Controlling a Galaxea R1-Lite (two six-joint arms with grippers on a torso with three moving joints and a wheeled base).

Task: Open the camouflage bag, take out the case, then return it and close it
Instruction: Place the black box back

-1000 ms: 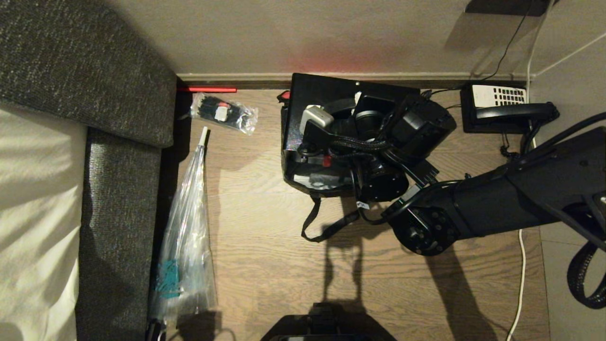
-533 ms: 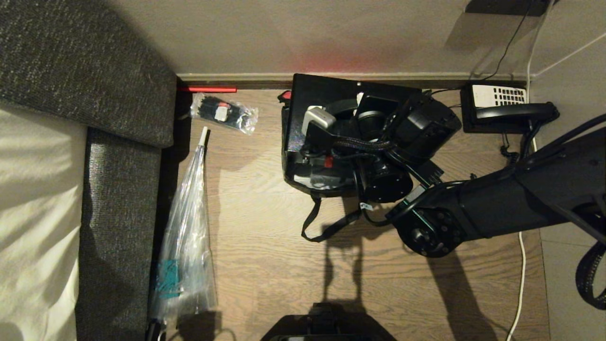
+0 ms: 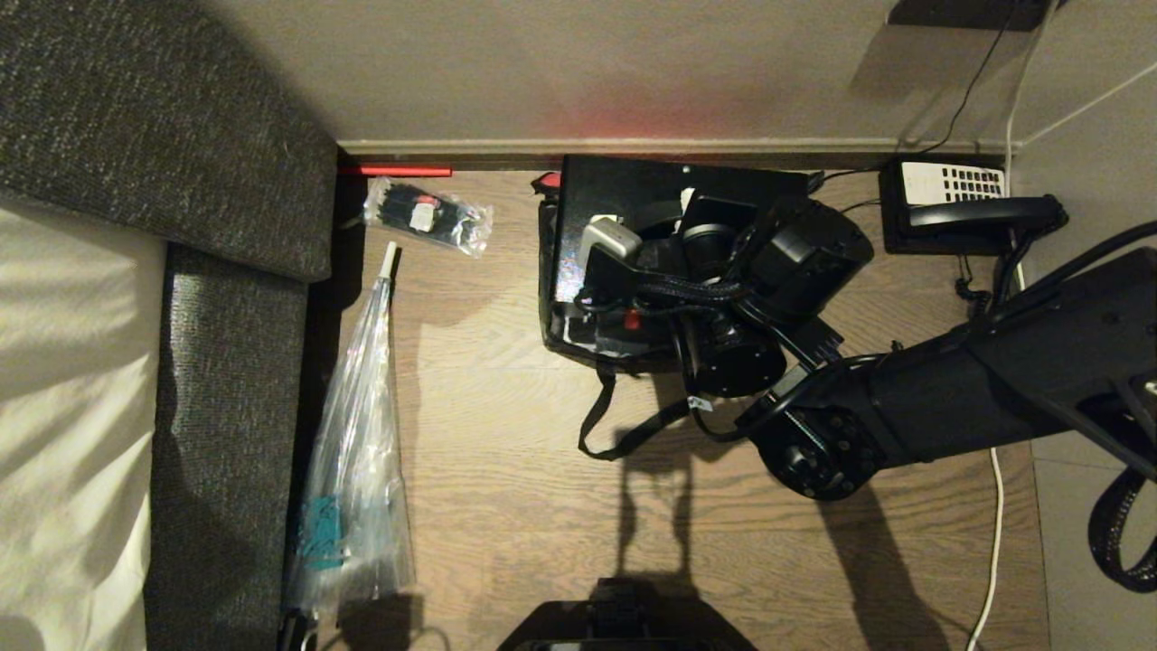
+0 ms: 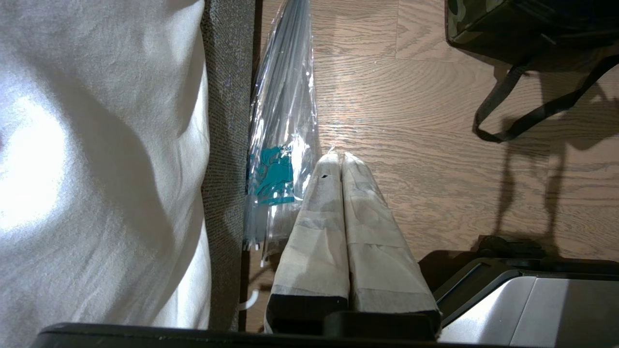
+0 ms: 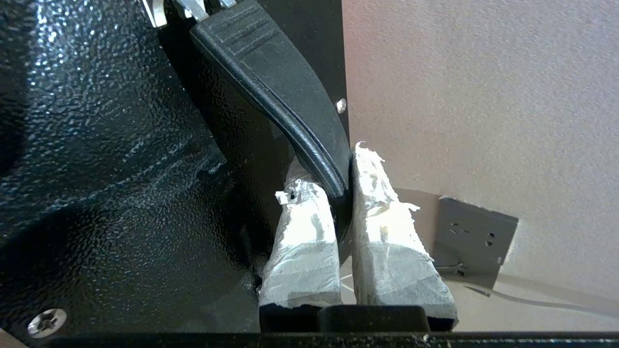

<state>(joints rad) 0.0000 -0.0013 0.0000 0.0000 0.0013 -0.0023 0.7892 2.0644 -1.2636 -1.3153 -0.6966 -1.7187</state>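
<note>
Right gripper (image 5: pixel 338 193) pinching the case (image 5: pixel 121 145) by its handle (image 5: pixel 290 121), carrying weight there, over the camouflage bag (image 3: pixel 578 348). Left gripper (image 4: pixel 342 162) parked near the bed, fingers pressed together.

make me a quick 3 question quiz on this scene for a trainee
1. True or false: the right gripper is shut on the handle of the case.
2. Which lies nearest the sofa? A) the telephone B) the clear plastic bag C) the camouflage bag
3. Fill in: the left gripper hangs shut over the wooden ____.

Key: 1 true; 2 B; 3 floor.
</note>
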